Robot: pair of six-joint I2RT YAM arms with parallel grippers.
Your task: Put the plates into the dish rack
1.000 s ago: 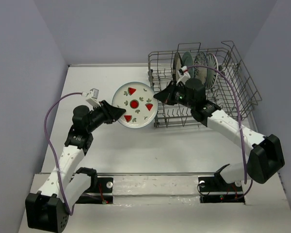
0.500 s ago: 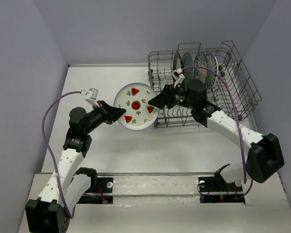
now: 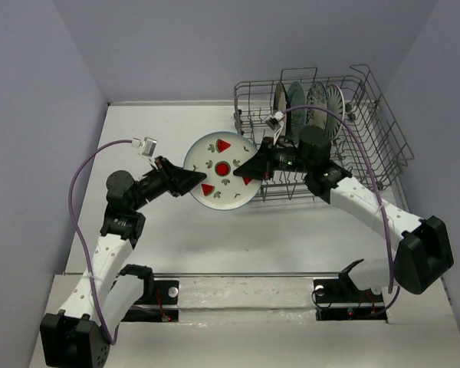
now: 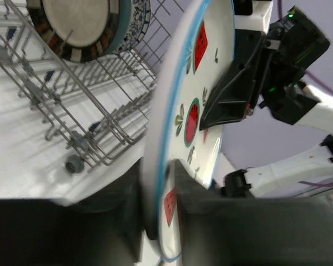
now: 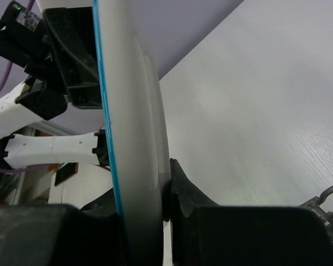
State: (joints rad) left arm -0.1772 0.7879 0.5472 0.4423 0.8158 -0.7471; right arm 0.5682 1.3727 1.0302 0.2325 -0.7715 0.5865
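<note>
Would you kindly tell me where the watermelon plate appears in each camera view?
Top external: plate at centre, just left of the rack.
Left wrist: tilted through the middle, face showing.
Right wrist: edge-on, left of centre.
Shared landmark: the rack, upper left in left wrist, a wire at right wrist's lower right.

Light on my table (image 3: 176, 230) was bright and even, seemingly from above; shadows under my arms were faint and soft-edged. The overhead view was sharp right to its edges. In my left wrist view the left gripper (image 4: 155, 205) at 6 o'clock was a dark blur, the plate (image 4: 191, 116) rim was soft, and the dish rack (image 4: 72, 111) at 10 o'clock was crisper. In my right wrist view the plate's edge and the right gripper (image 5: 147, 205) were out of focus, with the table washed pale at 3 o'clock.
</note>
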